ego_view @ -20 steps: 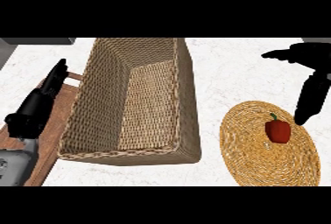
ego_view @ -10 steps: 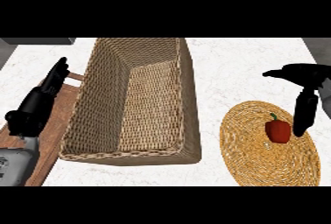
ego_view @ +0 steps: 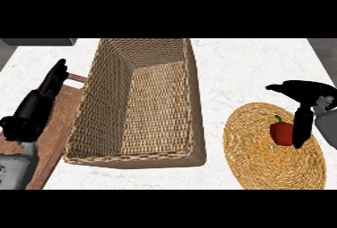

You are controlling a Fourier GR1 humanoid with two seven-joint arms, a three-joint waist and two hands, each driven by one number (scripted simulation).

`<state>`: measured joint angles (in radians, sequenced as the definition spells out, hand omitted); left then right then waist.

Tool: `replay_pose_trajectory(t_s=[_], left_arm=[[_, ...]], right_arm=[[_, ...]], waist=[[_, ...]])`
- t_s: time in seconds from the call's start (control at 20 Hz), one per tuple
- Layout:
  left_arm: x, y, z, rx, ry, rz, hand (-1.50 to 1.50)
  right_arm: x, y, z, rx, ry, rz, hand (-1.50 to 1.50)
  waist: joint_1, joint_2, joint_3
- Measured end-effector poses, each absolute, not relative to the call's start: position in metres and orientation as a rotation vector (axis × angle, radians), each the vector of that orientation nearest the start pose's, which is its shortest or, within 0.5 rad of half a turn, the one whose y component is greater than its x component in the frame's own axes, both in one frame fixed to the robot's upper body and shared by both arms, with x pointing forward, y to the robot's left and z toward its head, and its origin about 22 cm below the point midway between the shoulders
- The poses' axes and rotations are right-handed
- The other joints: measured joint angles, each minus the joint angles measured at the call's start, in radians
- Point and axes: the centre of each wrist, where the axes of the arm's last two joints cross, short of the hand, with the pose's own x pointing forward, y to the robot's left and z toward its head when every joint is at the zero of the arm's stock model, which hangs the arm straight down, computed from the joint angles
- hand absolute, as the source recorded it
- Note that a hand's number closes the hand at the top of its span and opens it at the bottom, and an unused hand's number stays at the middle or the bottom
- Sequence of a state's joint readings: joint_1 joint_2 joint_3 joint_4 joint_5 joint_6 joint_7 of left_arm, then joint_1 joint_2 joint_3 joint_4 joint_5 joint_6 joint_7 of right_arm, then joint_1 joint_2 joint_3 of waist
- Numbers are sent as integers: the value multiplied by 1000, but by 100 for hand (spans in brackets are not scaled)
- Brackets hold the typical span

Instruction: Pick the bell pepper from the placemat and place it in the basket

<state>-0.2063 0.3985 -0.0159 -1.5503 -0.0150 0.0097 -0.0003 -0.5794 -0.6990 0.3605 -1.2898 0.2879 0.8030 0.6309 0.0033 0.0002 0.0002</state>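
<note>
The red bell pepper (ego_view: 281, 133) stands on the round woven placemat (ego_view: 263, 162) at the right, well apart from the long wicker basket (ego_view: 192, 93) in the middle of the white counter (ego_view: 250, 67). The right hand (ego_view: 308, 90) hangs over it, spread, fingers out to the left, and its straight thumb points down just beside the pepper's right side; I cannot tell if they touch. The left hand (ego_view: 41, 100) rests open at the left edge, over a wooden board (ego_view: 64, 109).

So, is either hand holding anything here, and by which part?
Nothing is held. The right hand is open, thumb straight beside the pepper on the placemat; the left hand is open too.
</note>
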Motion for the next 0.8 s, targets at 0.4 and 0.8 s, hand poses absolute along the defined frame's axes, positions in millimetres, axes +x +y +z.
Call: replay_pose_trajectory(t_s=[0.4,0.8], left_arm=[[288,291,75,295,-1724,-372,0],[286,291,77,297,-1721,-372,0]], right_arm=[[344,-292,116,-628,-567,1399,-150],[334,-293,97,-624,-589,1370,-150]], waist=[[-2,0,0],[-2,-1,0]])
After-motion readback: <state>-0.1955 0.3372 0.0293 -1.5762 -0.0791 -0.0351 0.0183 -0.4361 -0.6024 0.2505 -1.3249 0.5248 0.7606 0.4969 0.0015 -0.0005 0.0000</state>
